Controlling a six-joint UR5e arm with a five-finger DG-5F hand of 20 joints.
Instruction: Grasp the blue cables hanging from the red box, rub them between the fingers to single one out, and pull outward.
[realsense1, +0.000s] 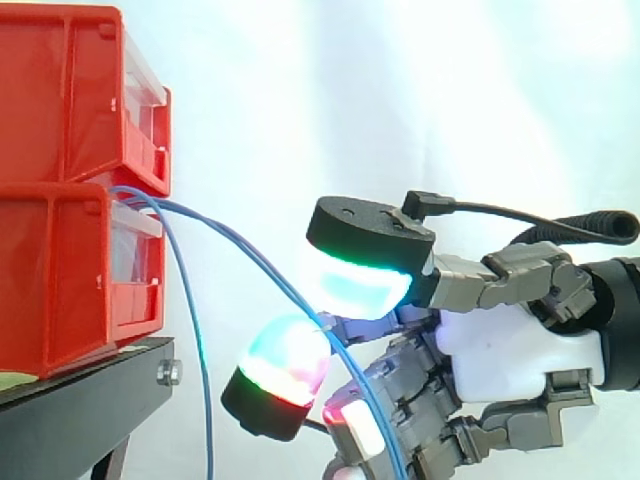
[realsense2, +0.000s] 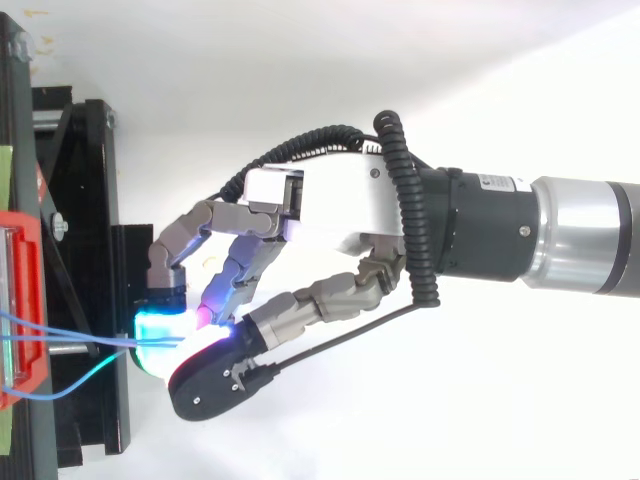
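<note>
Two red boxes are stacked at the left, the lower one (realsense1: 60, 270) under the upper one (realsense1: 60, 90). Thin blue cables (realsense1: 250, 255) come out between them. A pair of them slants down to the right into my hand (realsense1: 510, 350), passes between a cyan-green pad (realsense1: 360, 285) above and a cyan-red pad (realsense1: 285, 370) below, then runs on down past the palm. Another blue cable (realsense1: 197, 370) hangs loose straight down beside the stand. From above, my hand (realsense2: 330, 205) points left with curled fingers pinching the cables (realsense2: 70, 338) near the red box (realsense2: 25, 300).
The boxes sit on a black stand (realsense1: 80, 410) with a bolt at its corner; from above its frame (realsense2: 90, 200) lies just left of my fingertips. A white curtain is behind.
</note>
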